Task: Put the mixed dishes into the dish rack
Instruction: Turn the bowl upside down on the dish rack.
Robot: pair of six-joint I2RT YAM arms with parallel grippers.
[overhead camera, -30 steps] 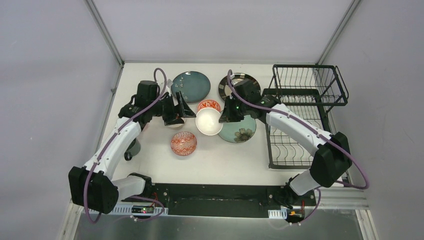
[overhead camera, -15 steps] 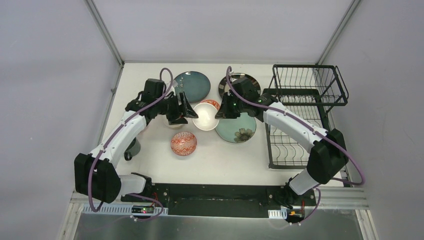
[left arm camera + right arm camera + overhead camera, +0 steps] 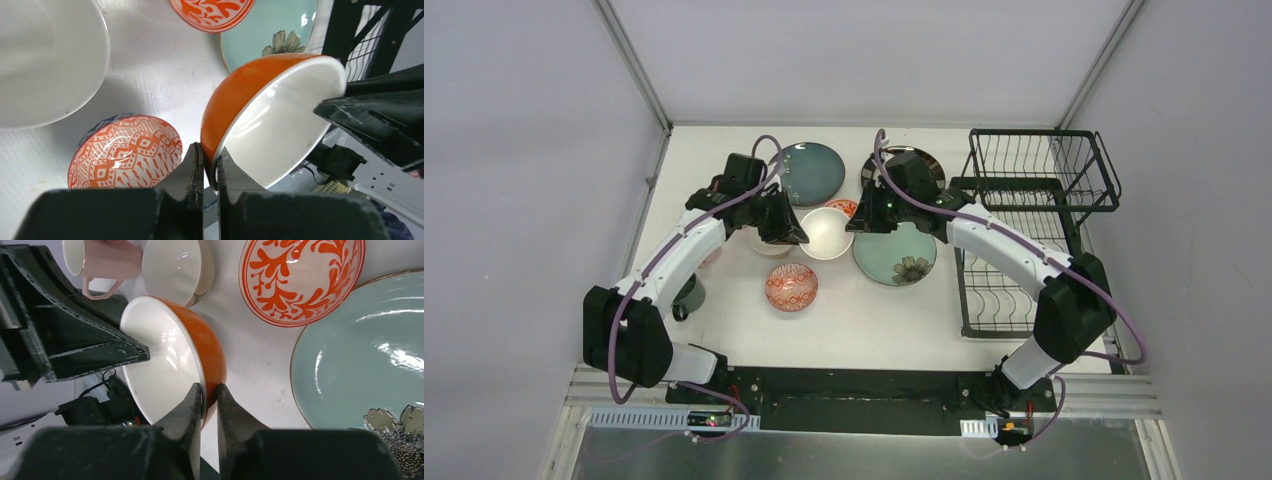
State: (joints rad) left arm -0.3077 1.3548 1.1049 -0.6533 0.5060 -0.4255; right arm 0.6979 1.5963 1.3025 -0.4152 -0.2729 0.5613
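Overhead, both arms reach to the middle of the tabletop (image 3: 874, 320) and meet at the orange bowl (image 3: 827, 232), which shows its white inside. The left gripper (image 3: 792, 228) is at its left edge and the right gripper (image 3: 854, 222) at its right edge, though their jaws are too small to read from up here. The rack (image 3: 1022, 262) stands well apart on the right. The teal plate (image 3: 809, 172) and the dark-rimmed plate (image 3: 930, 163) lie beyond the bowl, the mint plate (image 3: 896, 258) lies just to its right, and a diamond-patterned bowl (image 3: 791, 287) sits nearer the bases. From the left wrist, the left gripper is clamped on the near rim of the orange bowl, one finger on the orange outside and one on the white inside. The bowl is tipped on edge, and the right gripper's black fingers meet its far rim. Whether it touches the tabletop I cannot tell. A white bowl (image 3: 45, 60) fills the upper left, and a branch-patterned bowl (image 3: 212, 10) lies at the top edge beside the mint plate. From the right wrist, the right gripper pinches the opposite rim the same way, with one finger on each side of the wall. The left gripper shows as a black wedge across the bowl's opening. A pink cup (image 3: 100, 260) stands just beside the white bowl at the top, and the branch-patterned bowl lies between the white bowl and the mint plate.
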